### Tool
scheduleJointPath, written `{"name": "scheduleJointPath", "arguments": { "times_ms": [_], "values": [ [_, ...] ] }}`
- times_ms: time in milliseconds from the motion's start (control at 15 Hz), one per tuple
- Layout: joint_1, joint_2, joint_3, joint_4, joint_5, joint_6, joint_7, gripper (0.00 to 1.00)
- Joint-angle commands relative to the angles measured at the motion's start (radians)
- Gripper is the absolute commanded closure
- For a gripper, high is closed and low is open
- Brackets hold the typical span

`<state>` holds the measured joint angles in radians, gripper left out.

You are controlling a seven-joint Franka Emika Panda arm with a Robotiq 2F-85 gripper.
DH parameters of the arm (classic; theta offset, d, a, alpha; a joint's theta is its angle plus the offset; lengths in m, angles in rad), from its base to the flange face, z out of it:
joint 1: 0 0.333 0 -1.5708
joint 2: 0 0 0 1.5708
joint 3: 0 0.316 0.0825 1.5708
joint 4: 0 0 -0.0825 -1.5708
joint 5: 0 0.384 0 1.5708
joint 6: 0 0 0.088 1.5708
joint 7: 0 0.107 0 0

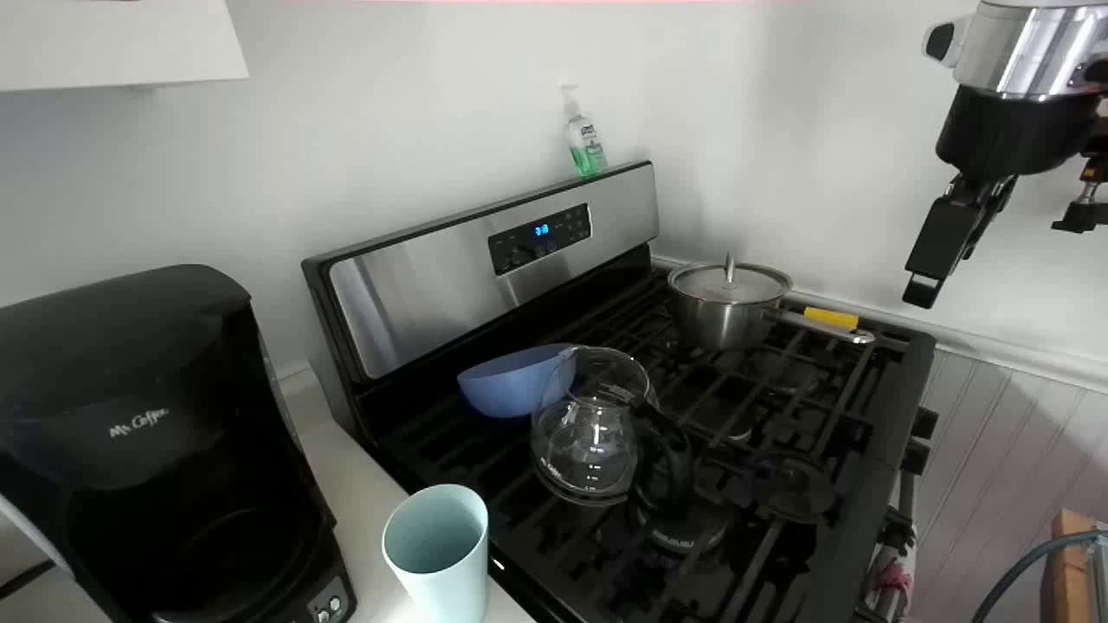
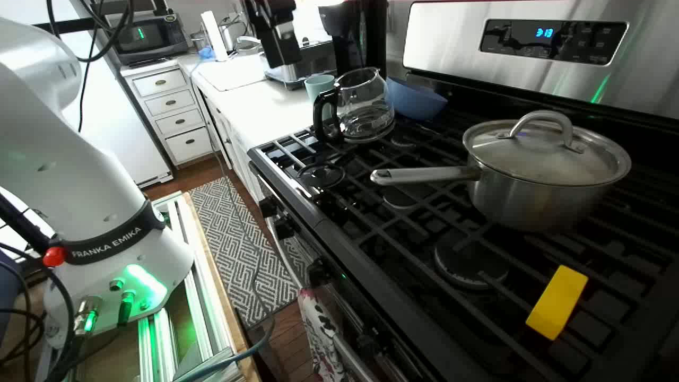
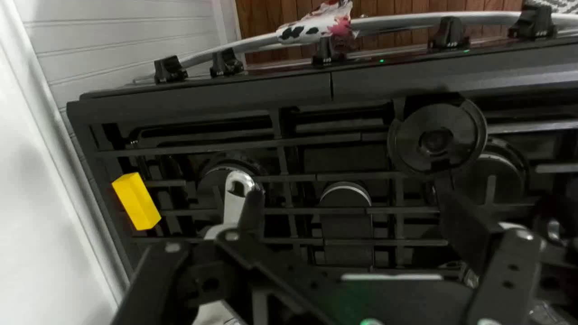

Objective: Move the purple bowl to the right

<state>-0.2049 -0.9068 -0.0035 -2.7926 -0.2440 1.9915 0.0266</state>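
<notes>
"Hanging over the gas range [image 3: 203, 99] in the wrist view, how does the Robotiq gripper [image 3: 350, 187] stand?"

"Fingers wide apart."

"And beyond, in an exterior view?"

"Nearest, a yellow block [image 2: 557, 302]; at its twelve o'clock, a lidded steel saucepan [image 2: 530, 196]. Farther, at the saucepan's ten o'clock, a glass carafe [image 2: 366, 114]."

"The blue bowl [image 2: 418, 101]?"

"On the range, behind the carafe, at its three o'clock, partly hidden; whether they touch, I can't tell."

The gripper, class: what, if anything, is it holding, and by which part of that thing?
Nothing is held: the gripper has its jaws apart, and the blue bowl sits on the stove.
</notes>
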Motion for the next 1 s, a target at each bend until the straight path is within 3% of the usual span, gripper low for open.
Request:
{"name": "scheduleJointPath", "arguments": {
  "times_ms": [0,467,600,933],
  "values": [
    [0.016,0.002,-0.013,-0.009,-0.012,-0.009,0.011,0.00],
    [0.010,0.039,-0.015,0.006,0.005,-0.008,0.037,0.00],
    [-0.010,0.088,0.001,0.050,0.021,0.012,0.127,0.00],
    [-0.051,0.343,0.013,0.254,0.052,0.041,0.354,0.00]
  ]
}}
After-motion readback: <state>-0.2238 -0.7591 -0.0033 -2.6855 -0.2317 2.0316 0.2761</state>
